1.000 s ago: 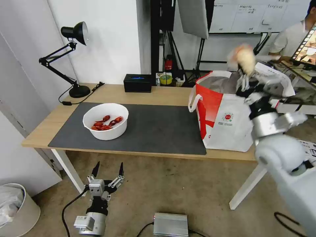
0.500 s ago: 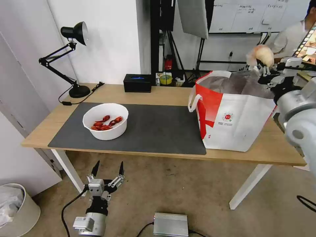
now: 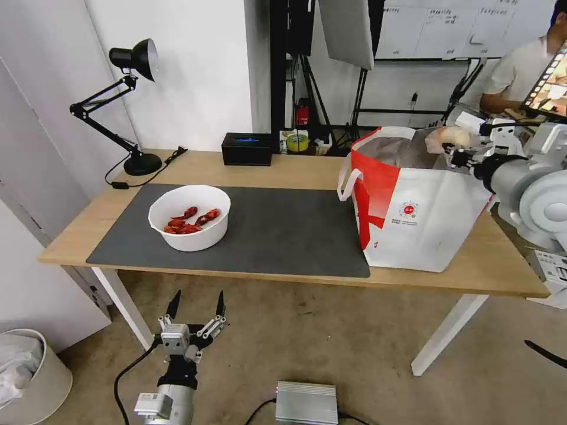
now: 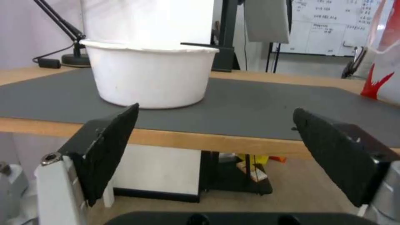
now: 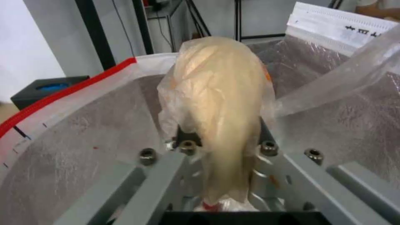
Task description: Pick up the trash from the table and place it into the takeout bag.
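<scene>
My right gripper (image 3: 458, 150) is shut on a clear bag around a beige lump (image 3: 444, 137) (image 5: 218, 103), one piece of the trash, held over the open top of the takeout bag (image 3: 413, 218) at the table's right end. The bag's silver foil lining (image 5: 83, 150) lies under the lump in the right wrist view. A white bowl of red shells (image 3: 189, 217) (image 4: 149, 75) stands on the dark grey mat (image 3: 283, 230) at the left. My left gripper (image 3: 196, 306) (image 4: 214, 147) hangs open below the table's (image 3: 295, 168) front edge, in front of the bowl.
A black desk lamp (image 3: 127, 106) and a black box (image 3: 247, 149) stand along the table's back edge. On the floor sit a grey device (image 3: 306, 402) and a white bin (image 3: 29, 378). A person sits at the far right behind the bag.
My right arm has swung the beige lump down from high above the bag to just over its opening. The left arm has barely moved.
</scene>
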